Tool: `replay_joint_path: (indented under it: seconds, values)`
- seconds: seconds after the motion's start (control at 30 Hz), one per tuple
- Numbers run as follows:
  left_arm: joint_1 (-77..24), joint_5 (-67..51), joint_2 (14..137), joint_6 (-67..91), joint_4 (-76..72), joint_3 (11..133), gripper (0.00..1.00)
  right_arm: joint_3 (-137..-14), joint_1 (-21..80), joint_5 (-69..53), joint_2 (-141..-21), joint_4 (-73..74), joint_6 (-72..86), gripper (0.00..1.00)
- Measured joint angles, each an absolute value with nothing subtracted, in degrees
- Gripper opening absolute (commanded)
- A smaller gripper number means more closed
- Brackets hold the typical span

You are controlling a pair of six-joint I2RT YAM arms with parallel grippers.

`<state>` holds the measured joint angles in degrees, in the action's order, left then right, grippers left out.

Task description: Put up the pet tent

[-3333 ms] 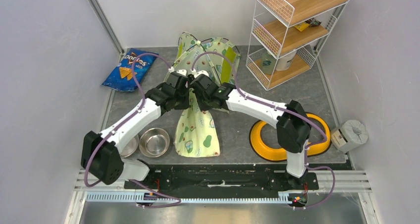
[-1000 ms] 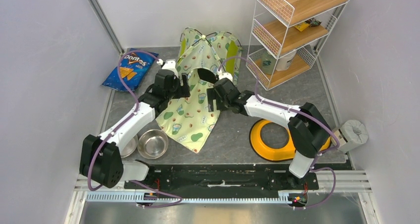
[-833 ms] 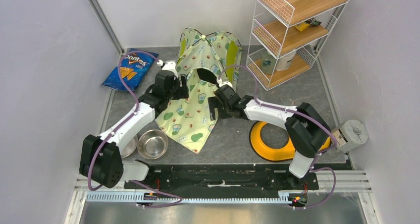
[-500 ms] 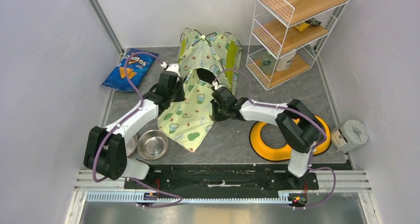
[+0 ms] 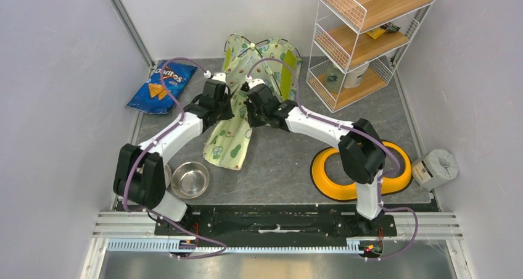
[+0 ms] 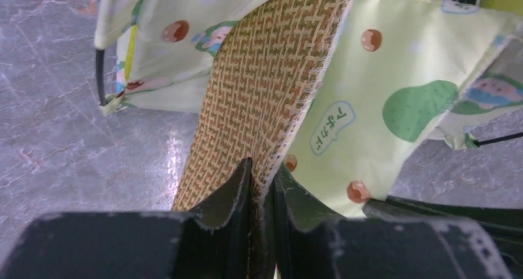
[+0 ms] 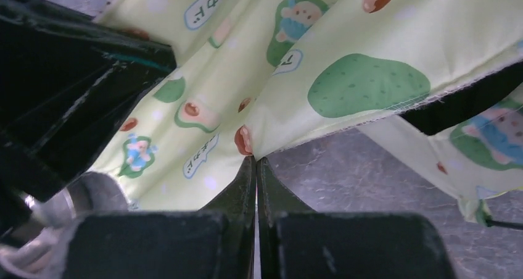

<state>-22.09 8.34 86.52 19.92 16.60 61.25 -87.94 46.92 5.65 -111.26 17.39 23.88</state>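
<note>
pet tent (image 5: 269,58): upper centre of top view, looks erected, behind both wrists.
mat (image 5: 229,144): hangs folded mid-frame. Likely gathered by two corners to feed through tent doorway.
left gripper (image 6: 262,175): pressed nearly together, pinching woven-backed edge of mat.
right gripper (image 7: 255,163): pressed together, pinching printed corner of mat.

Top external camera is looking down from above and behind the white-and-black arm bases (image 5: 370,206), taking in the whole grey stone-patterned table (image 5: 296,162) from afar; left wrist camera is peering along the left gripper (image 6: 262,171), right wrist camera along the right gripper (image 7: 256,163), both very close; all three are sharing the pale-green avocado-print fabric mat (image 5: 229,144) and table surface.
</note>
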Motion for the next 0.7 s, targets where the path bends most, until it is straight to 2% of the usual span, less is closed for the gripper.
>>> replay_joint_path:
  seconds: [0.33, 0.37, 0.4, 0.5, 0.53, 0.6, 0.7]
  values:
    - [-22.11, 6.81, 93.6, 23.14, 16.91, 66.92, 0.19, -93.17, 41.36, 15.0, -121.67, 20.75, 19.77, 0.0]
    - [-22.11, 6.37, 93.91, 23.55, 16.67, 67.13, 0.19, -93.58, 40.84, 16.14, -122.52, 20.88, 19.18, 0.05]
    - [-22.13, 6.04, 94.17, 23.88, 16.43, 67.35, 0.19, -93.8, 40.58, 16.88, -122.76, 21.02, 18.76, 0.14]
    - [-22.28, 5.58, 95.46, 24.67, 16.12, 68.42, 0.19, -94.24, 40.34, 17.91, -122.65, 21.39, 18.52, 0.52]
    - [-22.31, 5.58, 95.96, 24.84, 16.14, 68.71, 0.18, -94.21, 40.4, 17.85, -122.41, 21.3, 18.33, 0.61]
    - [-22.31, 5.58, 96.86, 25.08, 16.1, 69.14, 0.17, -93.25, 40.64, 17.32, -121.19, 20.71, 19.22, 0.74]
    - [-22.31, 5.72, 97.89, 25.47, 15.86, 69.52, 0.15, -89.73, 40.95, 15.7, -116.9, 20.58, 20.84, 0.84]
